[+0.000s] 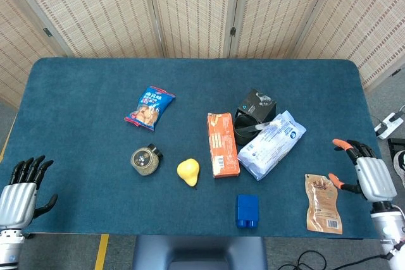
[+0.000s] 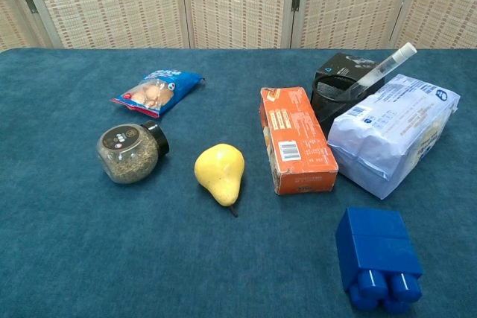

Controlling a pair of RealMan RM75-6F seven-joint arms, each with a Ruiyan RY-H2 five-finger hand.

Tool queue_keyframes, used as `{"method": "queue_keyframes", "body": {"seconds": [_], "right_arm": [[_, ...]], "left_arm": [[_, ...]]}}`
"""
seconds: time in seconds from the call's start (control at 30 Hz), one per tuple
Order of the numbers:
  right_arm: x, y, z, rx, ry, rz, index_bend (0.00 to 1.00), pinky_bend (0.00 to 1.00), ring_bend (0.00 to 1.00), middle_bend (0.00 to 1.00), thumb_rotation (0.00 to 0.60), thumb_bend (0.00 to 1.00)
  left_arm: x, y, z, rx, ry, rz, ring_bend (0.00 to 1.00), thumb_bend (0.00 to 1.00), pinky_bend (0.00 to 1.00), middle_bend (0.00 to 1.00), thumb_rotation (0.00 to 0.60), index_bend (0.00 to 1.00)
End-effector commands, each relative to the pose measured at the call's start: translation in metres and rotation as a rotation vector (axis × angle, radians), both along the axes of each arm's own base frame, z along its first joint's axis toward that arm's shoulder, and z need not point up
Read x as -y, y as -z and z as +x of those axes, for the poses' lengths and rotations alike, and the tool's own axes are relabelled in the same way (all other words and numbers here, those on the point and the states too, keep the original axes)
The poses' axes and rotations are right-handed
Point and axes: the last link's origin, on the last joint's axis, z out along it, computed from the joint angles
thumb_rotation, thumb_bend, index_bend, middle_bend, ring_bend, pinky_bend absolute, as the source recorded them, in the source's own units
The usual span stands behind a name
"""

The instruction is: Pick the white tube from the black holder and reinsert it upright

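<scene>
The black holder (image 1: 247,120) (image 2: 333,96) stands right of the table's middle, between an orange box and a white-blue bag. The white tube (image 1: 261,125) (image 2: 376,72) leans out of it, tilted toward the right, over the bag. My right hand (image 1: 365,175) hovers at the table's right edge, fingers apart and holding nothing, well right of the holder. My left hand (image 1: 21,191) is at the near left corner, fingers spread, empty. The chest view shows neither hand.
An orange box (image 1: 222,144) lies left of the holder, a white-blue bag (image 1: 272,143) right of it. A brown pouch (image 1: 323,203) lies by my right hand. A blue block (image 1: 247,210), a pear (image 1: 188,171), a spice jar (image 1: 145,159) and a snack bag (image 1: 149,107) lie further left.
</scene>
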Motion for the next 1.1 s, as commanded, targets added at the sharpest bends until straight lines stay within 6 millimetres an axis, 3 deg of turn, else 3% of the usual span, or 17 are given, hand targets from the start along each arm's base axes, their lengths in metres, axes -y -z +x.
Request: {"method": "queue_keyframes", "body": {"seconds": [0.03,0.13,0.37,0.53,0.67,0.73,1.1], "right_arm": [[0.033,-0.002,0.014,0.067,0.025,0.019,0.25,0.15,0.14,0.31,0.6,0.31],[0.055,0.0,0.021,0.092,0.042,0.041,0.28,0.15,0.14,0.32,0.6,0.3],[0.099,0.018,0.037,0.101,0.074,0.097,0.3,0.15,0.14,0.3,0.6,0.02],[0.124,0.04,0.048,0.142,0.099,0.174,0.31,0.12,0.08,0.25,0.6,0.02],[0.141,0.052,0.054,0.158,0.114,0.206,0.33,0.11,0.06,0.24,0.6,0.14],[0.148,0.059,0.058,0.153,0.115,0.218,0.34,0.11,0.06,0.24,0.6,0.15],[0.165,0.083,0.078,0.156,0.117,0.267,0.42,0.11,0.06,0.25,0.6,0.15]], "left_arm": [[0.0,0.0,0.0,-0.001,0.001,-0.002,0.06,0.32,0.09,0.11,0.6,0.18],[0.001,0.0,0.0,0.002,-0.001,0.0,0.06,0.32,0.09,0.11,0.6,0.18],[0.002,0.0,0.001,-0.002,-0.001,-0.002,0.06,0.32,0.09,0.11,0.6,0.18],[0.002,0.0,0.002,-0.003,0.0,-0.002,0.06,0.32,0.09,0.11,0.6,0.18],[0.002,-0.001,0.003,-0.007,0.001,0.0,0.06,0.32,0.09,0.11,0.6,0.19],[0.002,-0.002,0.003,-0.008,0.002,0.002,0.06,0.32,0.09,0.11,0.6,0.19],[0.0,-0.002,0.003,-0.011,-0.001,0.003,0.06,0.32,0.09,0.11,0.6,0.19]]}}
